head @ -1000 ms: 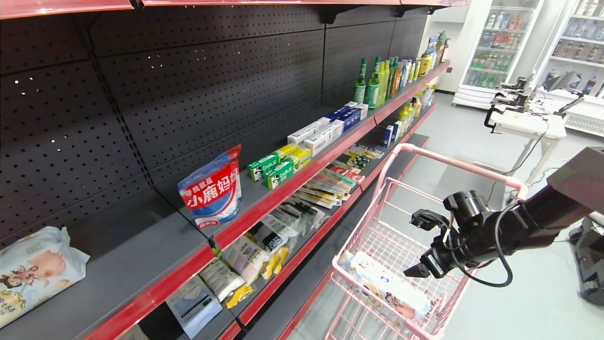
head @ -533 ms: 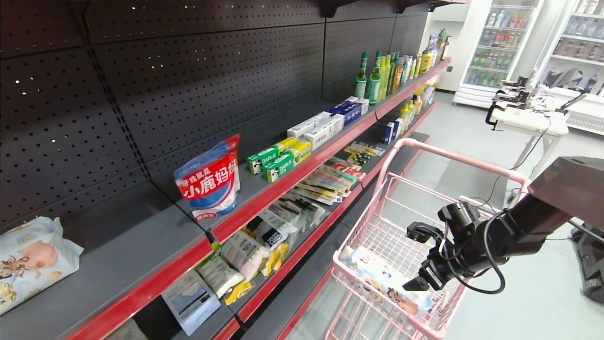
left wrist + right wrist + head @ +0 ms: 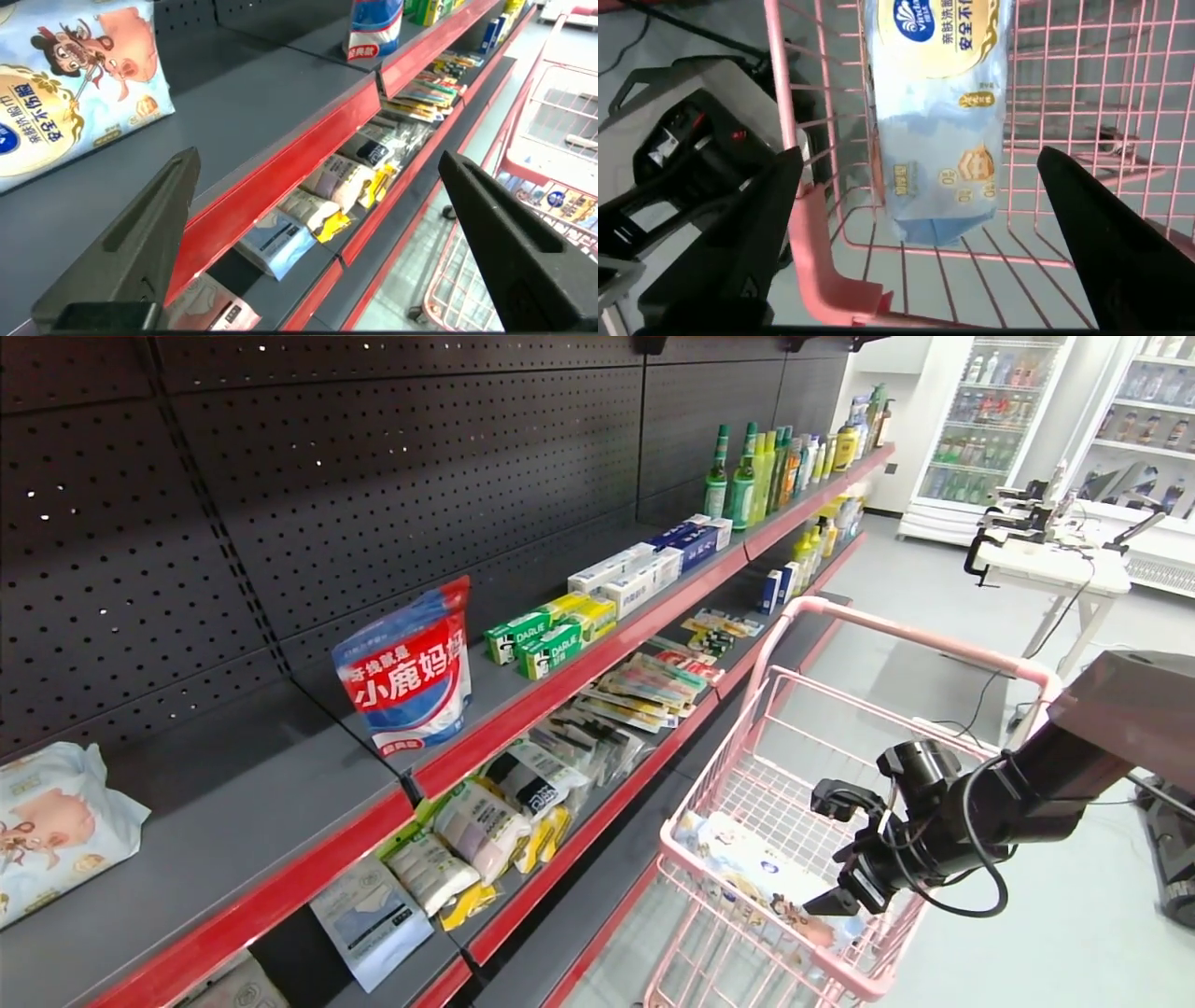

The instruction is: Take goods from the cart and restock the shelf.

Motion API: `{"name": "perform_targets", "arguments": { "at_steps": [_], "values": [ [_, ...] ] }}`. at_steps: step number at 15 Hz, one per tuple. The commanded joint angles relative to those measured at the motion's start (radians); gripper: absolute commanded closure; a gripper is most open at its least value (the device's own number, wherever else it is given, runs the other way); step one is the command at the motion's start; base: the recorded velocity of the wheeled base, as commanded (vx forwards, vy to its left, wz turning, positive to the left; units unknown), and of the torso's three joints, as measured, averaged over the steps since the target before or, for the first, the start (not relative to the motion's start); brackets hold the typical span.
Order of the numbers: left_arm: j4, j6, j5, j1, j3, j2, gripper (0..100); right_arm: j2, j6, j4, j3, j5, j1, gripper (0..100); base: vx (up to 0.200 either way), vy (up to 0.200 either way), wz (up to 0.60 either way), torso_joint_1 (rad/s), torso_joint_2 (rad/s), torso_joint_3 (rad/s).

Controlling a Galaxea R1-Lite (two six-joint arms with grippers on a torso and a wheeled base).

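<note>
A pink wire cart (image 3: 896, 644) stands to the right of the shelf. A light blue pack of goods (image 3: 756, 882) lies on its floor. My right gripper (image 3: 829, 851) hangs open just above the cart's near right corner, over the end of that pack (image 3: 938, 112), with its fingers (image 3: 738, 243) spread wide and nothing between them. A similar pack (image 3: 47, 821) lies at the far left of the grey shelf board (image 3: 280, 840). My left gripper (image 3: 318, 157) is open in front of that board's red edge (image 3: 280, 159), beside the pack (image 3: 65, 84).
A red and blue bag (image 3: 406, 672) stands upright on the shelf, then toothpaste boxes (image 3: 551, 639) and bottles (image 3: 747, 476) farther along. Lower shelves (image 3: 523, 803) hold several flat packs. A white table (image 3: 1055, 569) and drink fridges (image 3: 980, 420) stand at the back right.
The whole picture has shifted, so the head camera moved. The right gripper now sits a little lower, closer to the pack in the cart.
</note>
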Motion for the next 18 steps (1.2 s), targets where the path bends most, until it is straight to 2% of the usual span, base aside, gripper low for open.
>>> {"name": "perform_targets", "arguments": {
  "at_steps": [1,18],
  "values": [
    [0.0,0.0,0.0,0.0,0.0,0.0,0,0.016,-0.004,0.001,-0.015,0.003,-0.014,0,0.0,0.0,0.0,0.0,0.0,0.0],
    [0.0,0.0,0.0,0.0,0.0,0.0,0,0.102,-0.023,-0.002,-0.082,0.048,-0.025,0,0.0,0.0,0.0,-0.081,0.2,0.117]
  ]
}}
